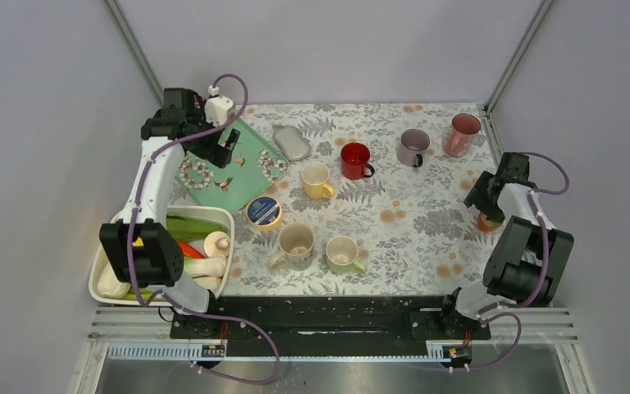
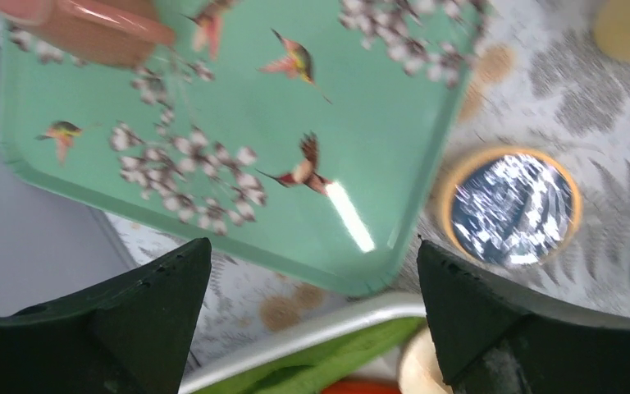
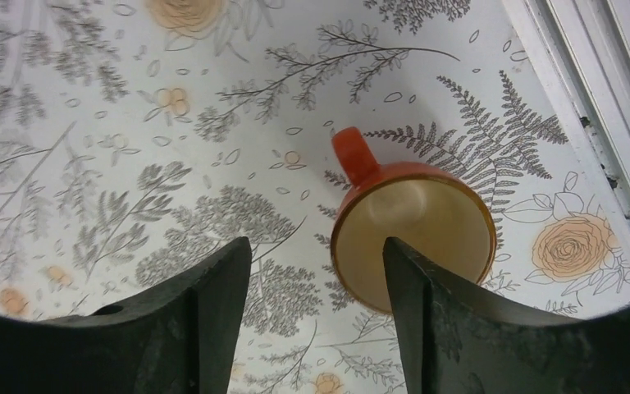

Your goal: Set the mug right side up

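Note:
An orange mug (image 3: 410, 226) with its handle toward the upper left stands at the table's right edge. A flat cream round face points up at the camera. In the top view it (image 1: 489, 222) is mostly hidden under my right arm. My right gripper (image 3: 316, 246) is open and empty above the table. The mug lies beside and partly under its right finger (image 3: 426, 312), not between the jaws. My left gripper (image 2: 312, 246) is open and empty, hovering over a green bird-pattern tray (image 2: 238, 123) at the far left (image 1: 228, 146).
Upright mugs stand mid-table: yellow (image 1: 317, 180), red (image 1: 355, 160), grey-purple (image 1: 413, 148), pink (image 1: 463, 134), beige (image 1: 296, 244), green (image 1: 343, 253). A round tin (image 1: 263, 212), a grey dish (image 1: 292, 141) and a white bin (image 1: 213, 212) of vegetables lie left. The table frame (image 3: 591, 82) runs close on the right.

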Robot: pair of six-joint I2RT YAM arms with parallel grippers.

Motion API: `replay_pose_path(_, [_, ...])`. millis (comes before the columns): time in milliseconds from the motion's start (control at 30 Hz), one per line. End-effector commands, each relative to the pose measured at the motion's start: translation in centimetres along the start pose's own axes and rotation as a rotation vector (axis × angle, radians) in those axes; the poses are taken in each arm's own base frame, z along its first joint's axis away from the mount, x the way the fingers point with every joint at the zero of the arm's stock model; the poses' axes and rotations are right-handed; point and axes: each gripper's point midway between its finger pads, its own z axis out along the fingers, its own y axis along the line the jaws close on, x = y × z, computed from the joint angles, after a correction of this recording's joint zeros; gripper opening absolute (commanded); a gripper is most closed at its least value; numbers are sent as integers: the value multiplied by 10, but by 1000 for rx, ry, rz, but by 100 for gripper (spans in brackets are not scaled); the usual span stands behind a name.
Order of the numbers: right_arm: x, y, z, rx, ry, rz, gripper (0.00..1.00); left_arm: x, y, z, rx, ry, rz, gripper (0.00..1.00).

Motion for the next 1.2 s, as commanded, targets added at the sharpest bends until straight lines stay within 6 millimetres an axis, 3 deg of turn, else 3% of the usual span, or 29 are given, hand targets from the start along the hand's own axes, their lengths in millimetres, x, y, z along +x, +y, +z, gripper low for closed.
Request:
replay_pose_path(0, [-22, 18, -42, -83, -113, -45, 70, -42, 70, 12, -166, -52, -28, 99])
replay_pose_path(133, [-24, 27, -64, -106, -162, -73, 70, -57, 124, 56, -295, -19, -173, 99])
replay_pose_path(233, [-24, 37, -73, -141, -192, -94, 70, -69, 155, 83, -396, -79, -373, 98])
replay_pose_path(367, [-27, 44, -83, -166, -228, -109, 70, -74, 175, 111, -457, -211, -620, 90])
replay_pose_path(500, [-29, 51, -92, -210, -263, -113, 70, -56, 192, 137, -551, -197, -700, 80])
replay_pose_path(633, [-29, 53, -96, -228, -284, -116, 70, -37, 199, 171, -553, -137, -710, 78])
replay_pose_path(800, [-31, 53, -99, -231, -303, -121, 69, -41, 201, 198, -481, -116, -716, 75])
replay_pose_path(967, [-31, 52, -100, -230, -307, -126, 69, -37, 201, 204, -457, -109, -763, 52])
replay_pose_path(1033, [-32, 53, -102, -236, -312, -128, 69, -34, 202, 203, -459, -110, -779, 47])
replay_pose_path(1167, [-33, 57, -107, -258, -321, -134, 69, -17, 196, 205, -457, -64, -803, 33])
